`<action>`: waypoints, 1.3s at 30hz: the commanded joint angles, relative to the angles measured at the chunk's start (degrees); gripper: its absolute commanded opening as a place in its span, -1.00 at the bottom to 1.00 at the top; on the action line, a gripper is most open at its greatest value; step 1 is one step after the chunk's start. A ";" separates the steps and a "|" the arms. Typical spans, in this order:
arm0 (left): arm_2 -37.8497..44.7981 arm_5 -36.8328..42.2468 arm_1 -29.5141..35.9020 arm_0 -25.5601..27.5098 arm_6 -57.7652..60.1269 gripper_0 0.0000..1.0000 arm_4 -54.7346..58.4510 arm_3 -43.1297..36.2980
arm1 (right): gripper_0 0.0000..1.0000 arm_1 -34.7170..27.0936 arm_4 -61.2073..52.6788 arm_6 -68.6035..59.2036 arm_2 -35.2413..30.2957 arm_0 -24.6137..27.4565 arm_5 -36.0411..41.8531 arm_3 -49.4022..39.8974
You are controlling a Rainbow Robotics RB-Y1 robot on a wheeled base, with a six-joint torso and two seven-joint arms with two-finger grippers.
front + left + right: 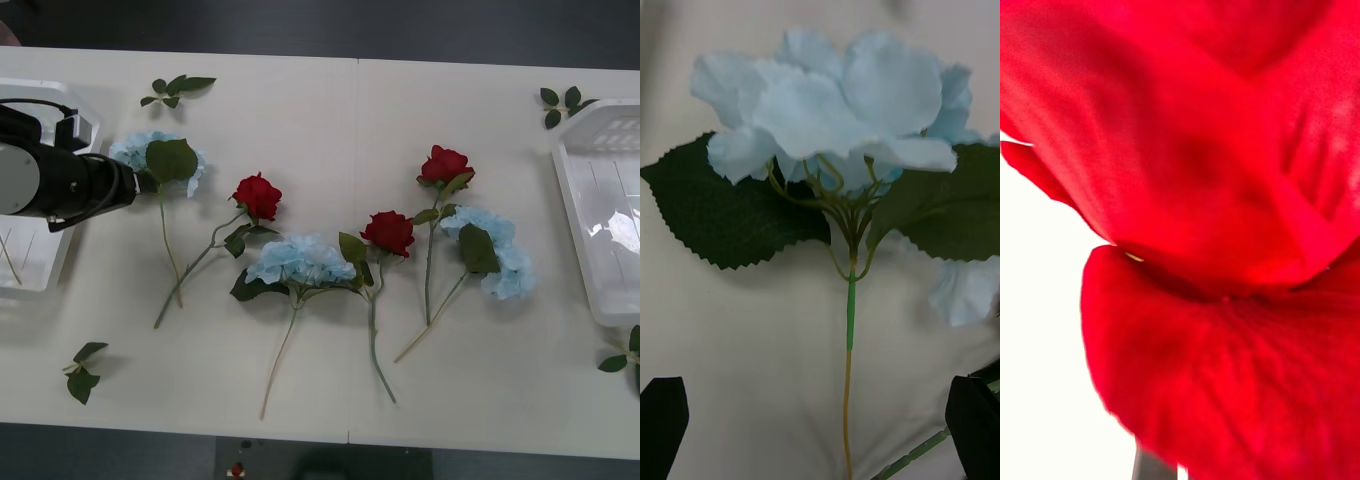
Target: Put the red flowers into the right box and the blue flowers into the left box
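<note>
Three red flowers lie mid-table: one (258, 195) at the left, one (388, 232) in the middle, one (445, 165) farther back. A red bloom (1195, 225) sits right up against the right wrist camera. Blue flowers lie at the left (160, 160), centre (300, 260) and right (497, 252). My left gripper (140, 182) reaches from over the left box (45, 262) to the leftmost blue flower (827, 105). It (820, 427) stands open, its black fingers either side of the stem (850, 337). The right box (572, 215) stands at the right edge.
Loose leaf sprigs lie at the back left (175, 88), back right (562, 102), front left (82, 375) and front right (625, 355). A second green stem (917, 450) crosses near my left gripper's finger. The table's front edge runs close below the stems.
</note>
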 commanded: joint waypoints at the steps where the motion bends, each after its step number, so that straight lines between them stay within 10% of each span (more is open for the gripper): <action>1: -1.86 -0.51 0.45 -1.95 2.42 1.00 -2.10 -0.99 | -0.68 -1.44 0.44 1.09 -1.79 -0.50 -0.19 -0.52; 6: -7.39 -1.92 0.27 -3.70 4.62 1.00 -7.03 -0.63 | 0.56 -1.27 0.44 1.09 -1.79 -0.41 -0.10 -0.52; 8: -8.62 -3.50 0.10 -3.97 7.17 1.00 -8.43 -0.63 | 0.65 -1.27 -0.09 1.09 -1.79 -0.41 -0.10 -0.52; 24: -13.37 -7.89 -4.47 -10.38 9.19 1.00 -11.69 9.91 | 0.69 -1.27 -6.86 -4.00 -8.56 0.47 15.81 -10.27; 39: -19.35 -10.18 -5.35 -12.14 10.07 0.91 -11.95 13.87 | 0.70 2.16 -13.89 -41.18 -12.07 24.03 31.19 -53.34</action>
